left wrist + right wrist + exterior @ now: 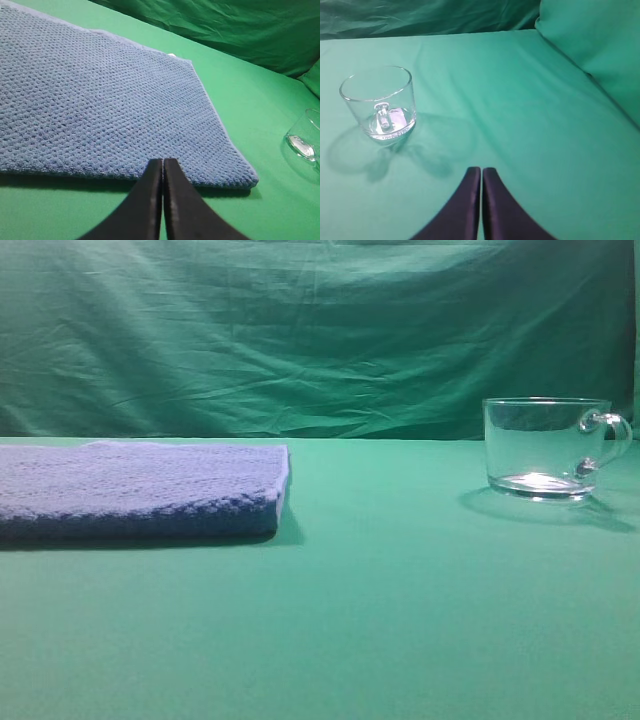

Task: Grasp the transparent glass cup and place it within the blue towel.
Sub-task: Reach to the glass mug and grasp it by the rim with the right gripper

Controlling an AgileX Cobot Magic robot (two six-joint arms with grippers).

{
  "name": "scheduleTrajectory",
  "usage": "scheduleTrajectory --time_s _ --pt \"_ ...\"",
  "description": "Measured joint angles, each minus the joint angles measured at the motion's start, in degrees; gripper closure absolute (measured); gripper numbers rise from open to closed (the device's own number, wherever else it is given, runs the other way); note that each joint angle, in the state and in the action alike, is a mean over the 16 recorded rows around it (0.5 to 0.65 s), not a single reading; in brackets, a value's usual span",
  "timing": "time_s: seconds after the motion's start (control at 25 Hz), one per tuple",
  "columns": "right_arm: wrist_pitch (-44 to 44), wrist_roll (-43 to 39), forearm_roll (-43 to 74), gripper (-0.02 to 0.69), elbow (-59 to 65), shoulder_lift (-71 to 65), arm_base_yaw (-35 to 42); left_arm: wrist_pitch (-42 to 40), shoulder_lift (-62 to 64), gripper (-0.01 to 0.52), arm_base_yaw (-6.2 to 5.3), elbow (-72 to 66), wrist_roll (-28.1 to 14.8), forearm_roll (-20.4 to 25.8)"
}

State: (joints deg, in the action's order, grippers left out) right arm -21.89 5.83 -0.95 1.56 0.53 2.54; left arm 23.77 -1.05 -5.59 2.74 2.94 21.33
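Observation:
The transparent glass cup [545, 448] stands upright on the green table at the right, its handle to the right. The right wrist view has the cup [378, 102] at the left, handle facing the camera. My right gripper [481, 170] is shut and empty, well to the right of the cup and short of it. The blue towel [140, 488] lies folded at the left. In the left wrist view my left gripper [163, 161] is shut with nothing in it, just before the towel's [100, 100] near edge. The cup's base [305, 141] shows at the right edge there. Neither gripper shows in the exterior high view.
A green cloth covers the table [380, 620] and hangs as a wrinkled backdrop [300, 330] behind it. A raised fold of green cloth [600, 50] borders the table's right side in the right wrist view.

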Motion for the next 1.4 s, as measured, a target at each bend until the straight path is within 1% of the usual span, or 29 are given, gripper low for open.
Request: scheduleTrajectory --time_s 0.2,0.32,0.6,0.8,0.92,1.04,1.4 --pt "0.3 2.4 1.9 0.665 0.0 0.0 0.0 0.0 0.0 0.514 0.0 0.0 0.0 0.0" --pt "2.1 2.5 1.4 0.665 0.0 0.0 0.0 0.0 0.0 0.514 0.0 0.0 0.0 0.0" --pt "9.2 -1.6 -4.7 0.665 -0.5 -0.1 0.0 0.0 0.0 0.514 0.0 0.0 0.0 0.0" --pt "12.3 -4.4 -9.7 0.665 -3.7 -2.6 0.0 0.0 0.0 0.514 0.0 0.0 0.0 0.0" --pt "12.3 -4.3 -11.7 0.665 -6.9 -6.5 0.0 0.0 0.0 0.514 0.0 0.0 0.0 0.0" --pt "10.3 -3.0 -12.3 0.665 -10.9 -12.3 0.0 0.0 0.0 0.514 0.0 0.0 0.0 0.0" --pt "1.8 2.6 -12.5 0.665 -25.0 -36.6 0.0 0.0 0.0 0.514 0.0 0.0 0.0 0.0"
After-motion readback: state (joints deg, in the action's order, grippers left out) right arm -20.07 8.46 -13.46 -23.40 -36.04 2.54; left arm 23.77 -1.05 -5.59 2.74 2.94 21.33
